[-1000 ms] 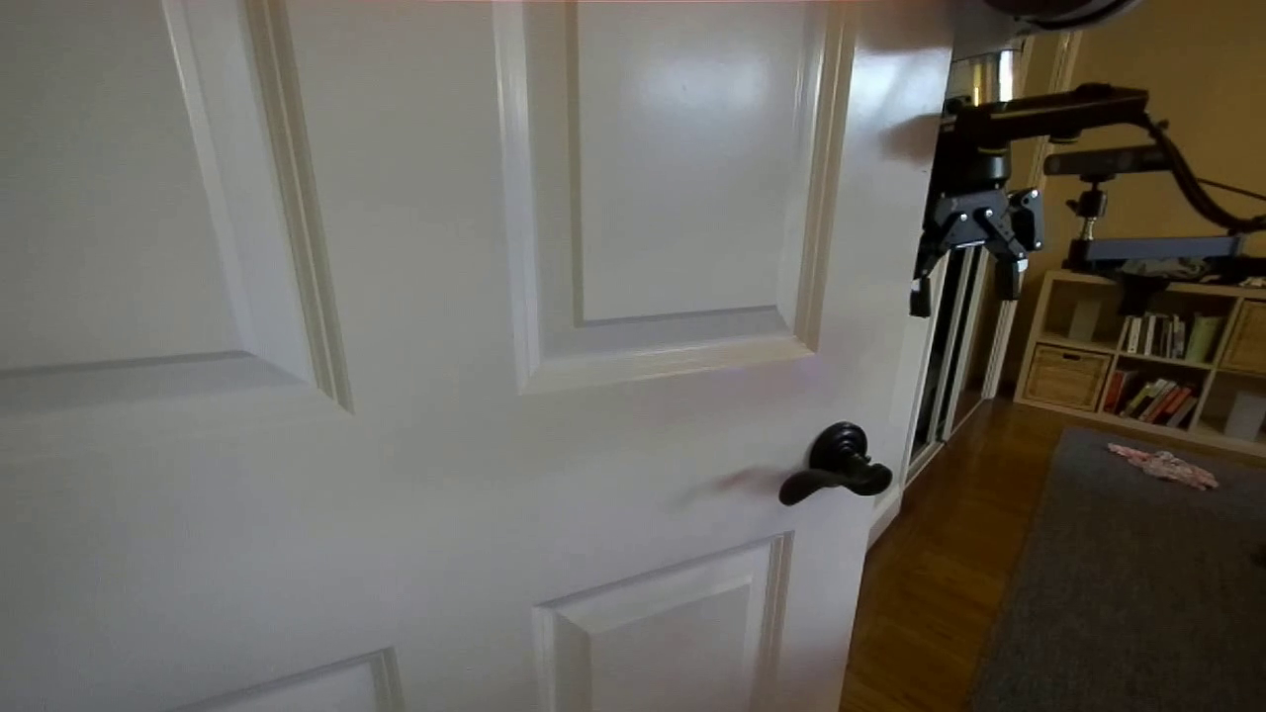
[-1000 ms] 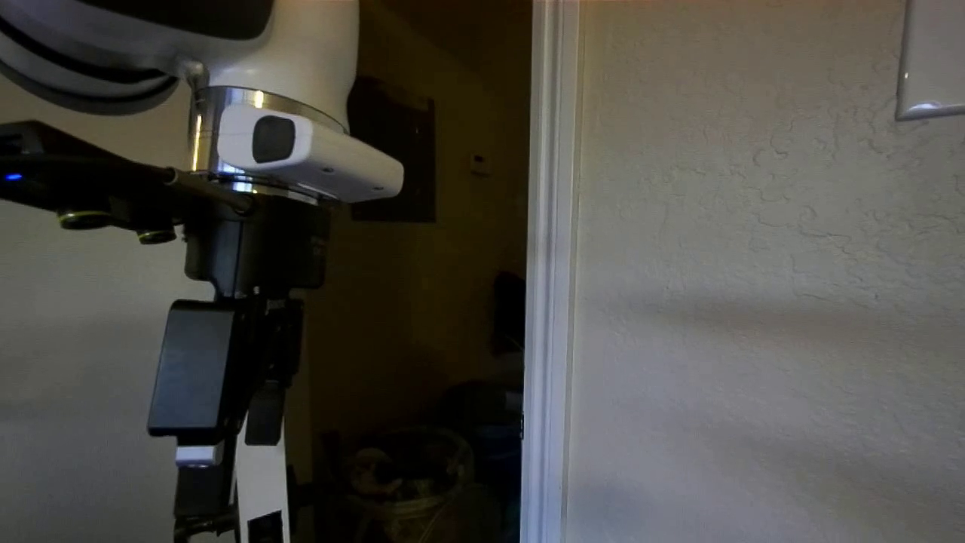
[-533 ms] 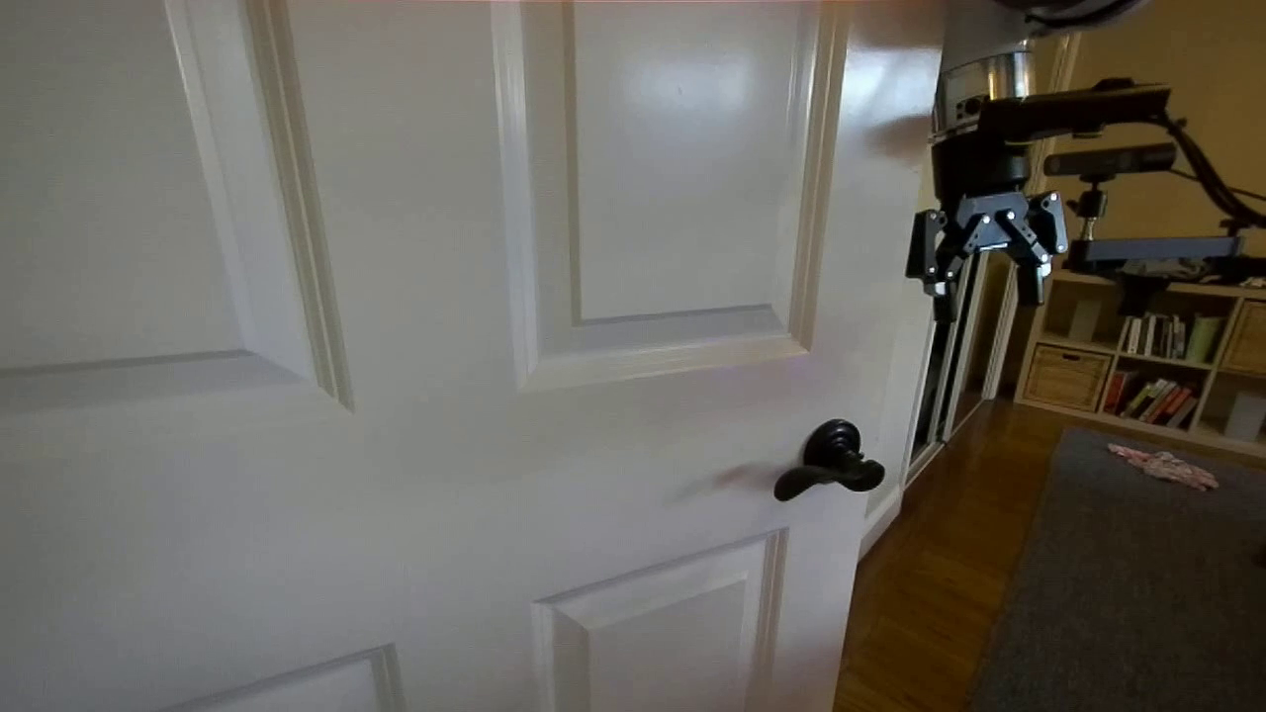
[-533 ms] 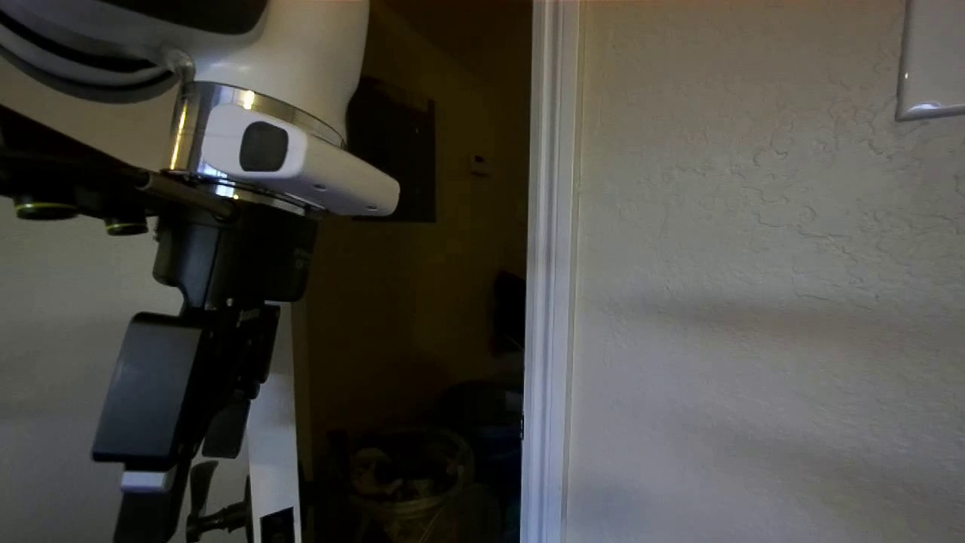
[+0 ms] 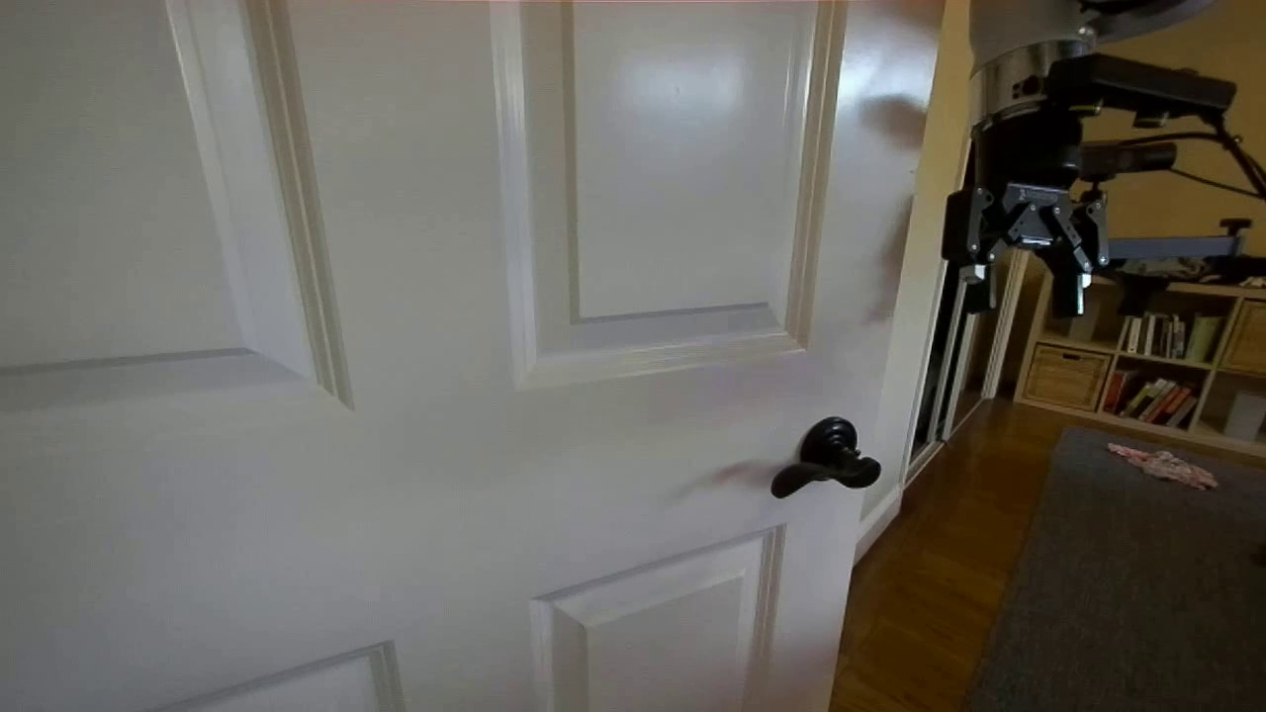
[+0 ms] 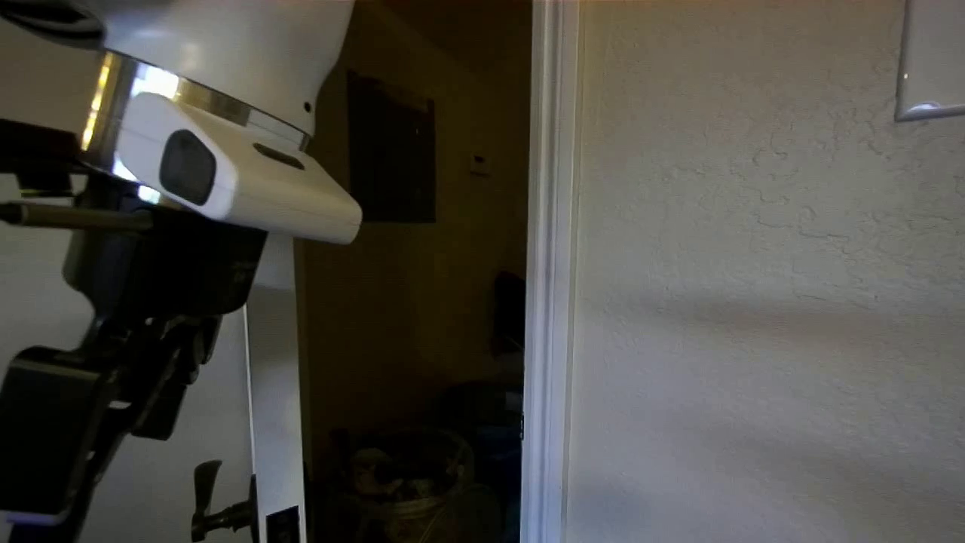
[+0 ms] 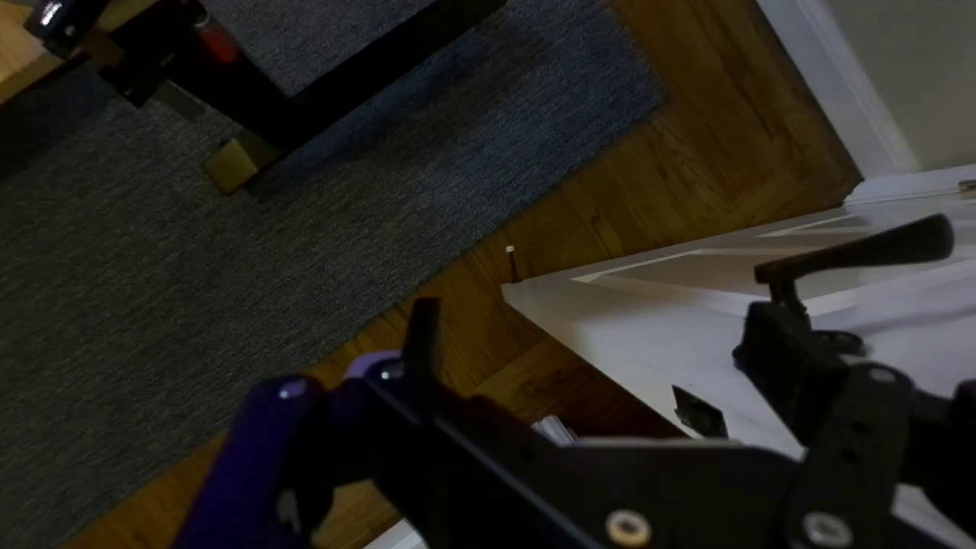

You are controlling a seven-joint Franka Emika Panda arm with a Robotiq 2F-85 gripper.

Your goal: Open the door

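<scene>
The white panelled door (image 5: 435, 465) stands partly open. Its free edge (image 6: 275, 377) shows beside a dark gap. The black lever handle (image 5: 826, 463) also shows in an exterior view at the lower left (image 6: 219, 513) and in the wrist view (image 7: 862, 252). My gripper (image 5: 1026, 292) is open and empty, past the door's free edge and above handle height, apart from the door. In an exterior view it tilts at the lower left (image 6: 94, 460), one fingertip cut off by the frame. In the wrist view its fingers (image 7: 598, 328) are spread, with the door edge (image 7: 648, 328) showing between and below them.
A white door frame (image 6: 550, 302) and textured wall (image 6: 754, 302) stand across the gap. A bin (image 6: 411, 483) is in the dark room. A shelf (image 5: 1167, 360), dark sliding door (image 5: 957, 366), and rug (image 5: 1098, 593) lie beyond. A black stand (image 7: 320, 107) is on the rug.
My gripper has moved away from the door's edge, uncovering more of it, and has turned and tilted. The door has swung slightly, its edge and handle shifting a little. The gripper stays open.
</scene>
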